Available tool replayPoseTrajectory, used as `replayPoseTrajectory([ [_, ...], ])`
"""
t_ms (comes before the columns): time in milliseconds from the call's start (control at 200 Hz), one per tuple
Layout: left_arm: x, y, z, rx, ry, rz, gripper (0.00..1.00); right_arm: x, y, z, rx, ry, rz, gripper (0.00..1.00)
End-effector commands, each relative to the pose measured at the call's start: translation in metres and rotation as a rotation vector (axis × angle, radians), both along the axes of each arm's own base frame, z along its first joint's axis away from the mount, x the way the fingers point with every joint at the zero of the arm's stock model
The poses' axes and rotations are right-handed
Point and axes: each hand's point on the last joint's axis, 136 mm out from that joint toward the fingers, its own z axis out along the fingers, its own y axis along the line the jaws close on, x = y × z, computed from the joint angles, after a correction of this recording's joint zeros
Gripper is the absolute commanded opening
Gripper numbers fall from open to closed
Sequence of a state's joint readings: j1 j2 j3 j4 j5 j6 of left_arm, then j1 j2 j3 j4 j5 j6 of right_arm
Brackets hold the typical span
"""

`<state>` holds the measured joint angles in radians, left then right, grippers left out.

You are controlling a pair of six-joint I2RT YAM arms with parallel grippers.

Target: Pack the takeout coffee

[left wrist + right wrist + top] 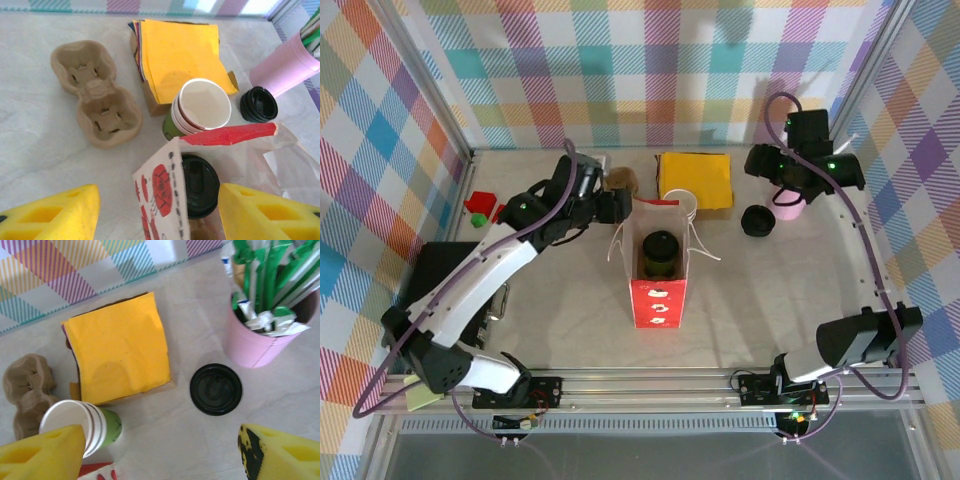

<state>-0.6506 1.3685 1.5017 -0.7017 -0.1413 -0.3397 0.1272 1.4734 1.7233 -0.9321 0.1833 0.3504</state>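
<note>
**Cup is in the bag, both grippers slack**

The cup point(660, 252) stands upright inside the bag point(658, 300), black lid on top, walls mostly hidden by the paper. The bag, red and white, stands open-mouthed at about the middle of the table point(570, 335), a touch nearer the far edge than the near one.

The left gripper point(159, 200) hangs over the bag's far left corner. Its yellow fingers point(55, 215) are spread wide and grasp nothing. From the left wrist, the bag's printed wall and the cup's lid lie below the gap between them, with neither finger touching them.

The right gripper point(160, 435) hovers toward the far right corner of the table. Its jaws are also parted and empty, with bare tabletop below them.

Just behind the bag's far right corner a stack point(200, 107) of nested cups stands upright, its white mouth turned up and its green base on the table. It stands close against the napkins point(697, 178), a yellow pile sitting by the middle of the far edge.

Left of the napkins, also near the far edge, sits the carrier point(95, 92), brown pulp with two empty wells.

To the right of the napkins a small stack of loose lids point(216, 389) lies flat on the table. Just beyond it, toward the far right corner, stands a pink tumbler point(250, 347) crammed with green and white wrapped sticks.
</note>
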Motion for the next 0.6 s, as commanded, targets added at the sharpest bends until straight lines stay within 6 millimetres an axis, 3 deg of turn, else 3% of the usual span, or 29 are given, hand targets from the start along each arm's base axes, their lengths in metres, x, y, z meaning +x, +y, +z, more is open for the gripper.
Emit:
replayPoseTrajectory([
  [0,0.002,0.017,0.03,-0.03,-0.134,0.051,0.62,0.01,-0.033,0.009,-0.091,-0.037,-0.04,0.78],
  [130,-0.006,0.027,0.031,-0.024,-0.148,0.063,0.59,0.026,-0.059,0.013,-0.133,-0.053,-0.07,0.75],
  [250,-0.01,0.033,0.026,-0.014,-0.161,0.069,0.58,0.045,-0.086,0.004,-0.127,-0.018,-0.108,0.69],
  [380,-0.013,0.033,0.028,0.015,-0.163,0.039,0.57,0.066,-0.093,-0.008,-0.112,0.008,-0.086,0.66],
  [485,-0.014,0.035,0.027,0.045,-0.16,0.03,0.57,0.074,-0.109,-0.021,-0.082,0.067,-0.125,0.64],
  [595,-0.016,0.036,0.024,0.059,-0.157,0.021,0.57,0.078,-0.124,-0.019,-0.08,0.051,-0.164,0.64],
])
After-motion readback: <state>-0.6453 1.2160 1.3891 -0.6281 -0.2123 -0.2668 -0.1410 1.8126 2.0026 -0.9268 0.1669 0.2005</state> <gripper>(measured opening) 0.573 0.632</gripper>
